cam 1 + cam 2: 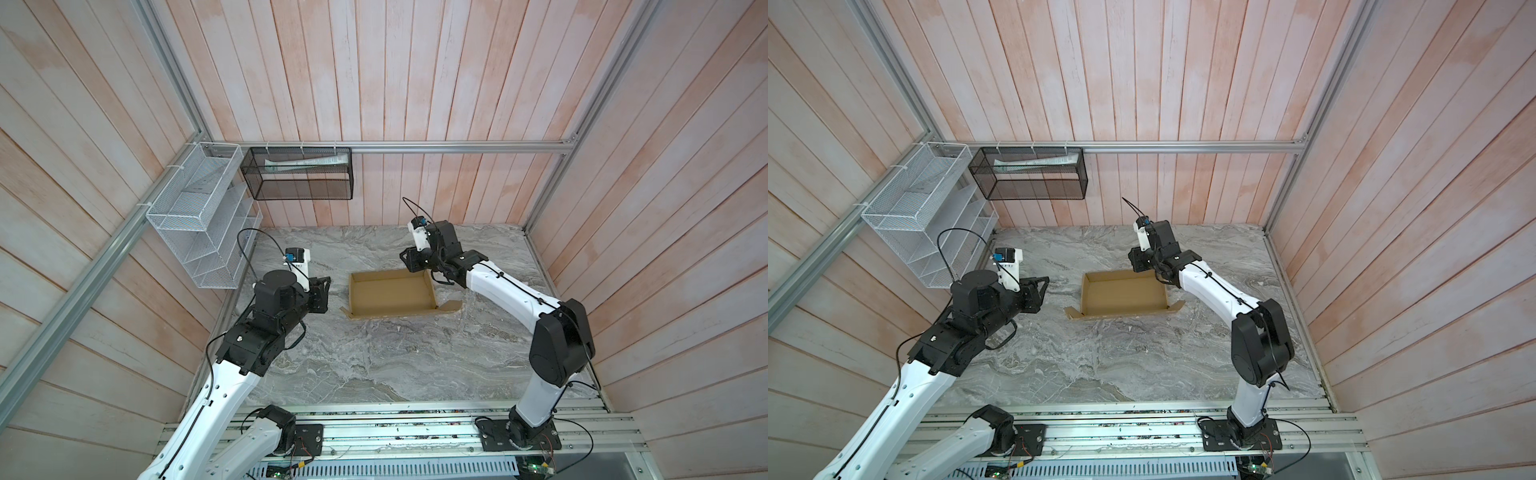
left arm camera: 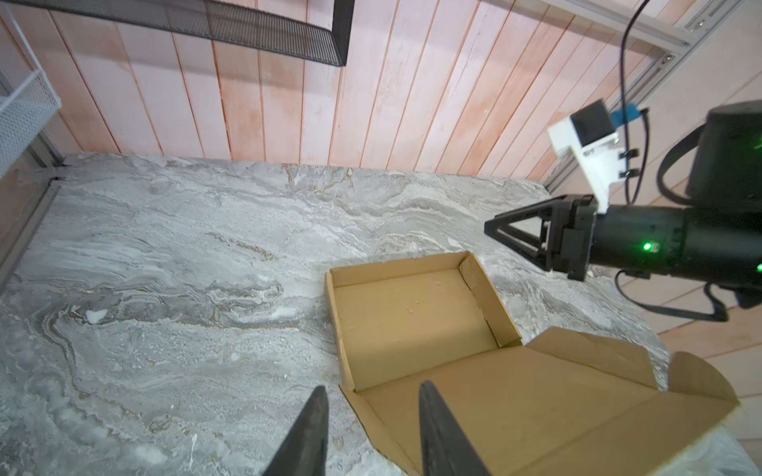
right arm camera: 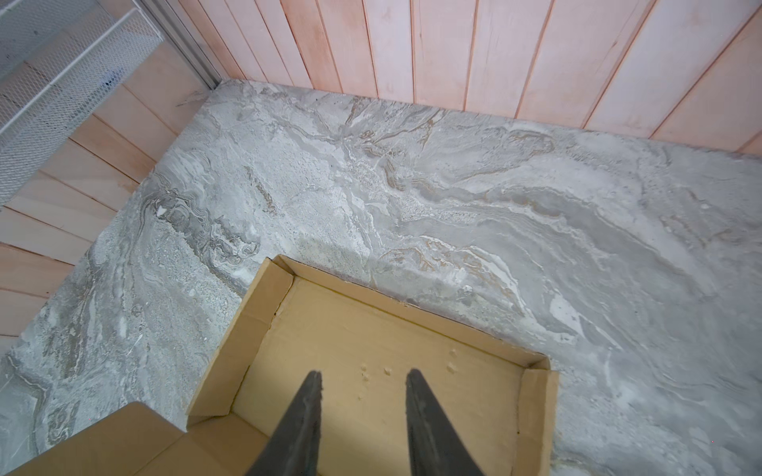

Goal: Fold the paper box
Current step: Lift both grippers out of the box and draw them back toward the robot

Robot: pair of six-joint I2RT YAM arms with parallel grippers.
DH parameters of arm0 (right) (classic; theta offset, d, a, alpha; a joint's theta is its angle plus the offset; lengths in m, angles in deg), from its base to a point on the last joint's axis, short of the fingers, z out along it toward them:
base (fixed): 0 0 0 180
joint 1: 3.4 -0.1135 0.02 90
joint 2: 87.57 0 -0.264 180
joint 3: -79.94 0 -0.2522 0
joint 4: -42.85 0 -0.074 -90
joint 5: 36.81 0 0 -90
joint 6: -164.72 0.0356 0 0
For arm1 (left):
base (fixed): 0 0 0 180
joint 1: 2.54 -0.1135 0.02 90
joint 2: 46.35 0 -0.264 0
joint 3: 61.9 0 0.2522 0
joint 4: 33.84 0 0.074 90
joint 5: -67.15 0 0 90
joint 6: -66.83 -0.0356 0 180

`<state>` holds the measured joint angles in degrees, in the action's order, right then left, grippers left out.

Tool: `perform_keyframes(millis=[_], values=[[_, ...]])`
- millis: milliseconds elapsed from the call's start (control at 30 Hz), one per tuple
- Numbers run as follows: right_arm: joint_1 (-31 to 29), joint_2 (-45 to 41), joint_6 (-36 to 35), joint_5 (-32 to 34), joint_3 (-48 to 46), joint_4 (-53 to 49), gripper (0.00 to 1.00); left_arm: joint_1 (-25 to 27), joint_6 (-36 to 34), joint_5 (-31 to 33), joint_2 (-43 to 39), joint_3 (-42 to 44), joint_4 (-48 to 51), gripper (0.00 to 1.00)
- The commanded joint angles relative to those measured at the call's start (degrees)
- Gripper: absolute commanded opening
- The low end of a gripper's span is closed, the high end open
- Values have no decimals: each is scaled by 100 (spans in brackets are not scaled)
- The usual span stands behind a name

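The paper box is a tan cardboard tray on the marble table, with its left, far and right walls standing. Its lid panel with side tabs hangs off the near edge. My left gripper hovers just left of the box, open. In the left wrist view the left gripper holds nothing, and the lid's corner lies below the fingers. My right gripper is over the box's far side. In the right wrist view the right gripper is open above the tray floor.
A white wire rack hangs on the left wall. A black mesh basket holding papers hangs on the back wall. Wooden walls close in the marble table on three sides. An aluminium rail carries both arm bases along the front.
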<state>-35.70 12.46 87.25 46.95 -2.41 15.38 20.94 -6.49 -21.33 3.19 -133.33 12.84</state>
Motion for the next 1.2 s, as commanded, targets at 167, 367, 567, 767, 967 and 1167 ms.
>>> perform_keyframes(millis=[167, 367, 567, 767, 967, 1167], values=[[6, -754, -70, 528, -729, -281, 36, 668, 408, 349, -546, 366, 461, 38], [21, -1193, 3, 648, -1055, -281, 36, 807, 561, 501, -806, 327, 930, 39], [21, -1479, 13, 748, -1301, -306, 36, 965, 790, 603, -925, 331, 1406, 39], [101, -1565, 3, 718, -1377, -312, 36, 1051, 1119, 374, -812, 450, 1450, 38], [176, -1642, -27, 711, -1495, -278, 36, 1455, 1776, 453, -1049, 962, 1264, 38], [242, -1644, -12, 602, -1698, -176, 36, 1836, 2243, 650, -1193, 1435, 1017, 38]])
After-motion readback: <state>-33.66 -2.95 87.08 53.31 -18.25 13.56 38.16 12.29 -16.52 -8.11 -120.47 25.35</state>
